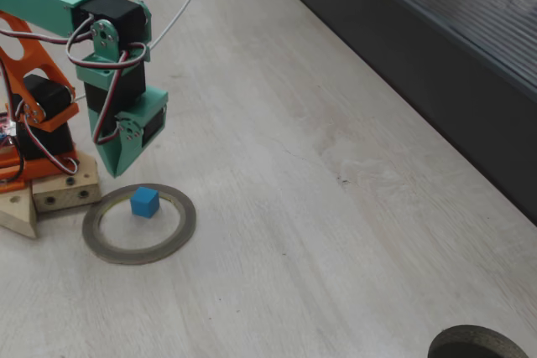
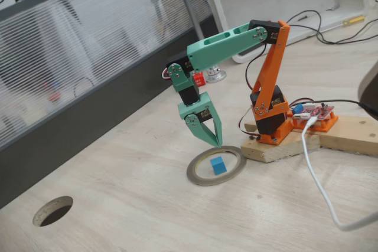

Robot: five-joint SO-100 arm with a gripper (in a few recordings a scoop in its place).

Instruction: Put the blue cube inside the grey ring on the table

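Observation:
The blue cube [image 1: 144, 202] [image 2: 218, 166] rests on the table [image 1: 336, 207] [image 2: 147, 216] inside the grey ring [image 1: 180, 232] [image 2: 198, 176], towards the ring's far side, near the arm's base. The ring lies flat. My green gripper [image 1: 112, 167] [image 2: 218, 143] hangs just above the ring's edge, beside the cube and apart from it. Its fingertips meet in a point and hold nothing.
A dark ribbed panel [image 1: 419, 31] [image 2: 88, 87] runs along the table's far edge. A round hole [image 1: 478, 345] [image 2: 53, 210] is cut into the table. The arm's wooden base block [image 1: 63, 190] [image 2: 295, 143] sits close to the ring, and a white cable [image 2: 319, 187] trails from it.

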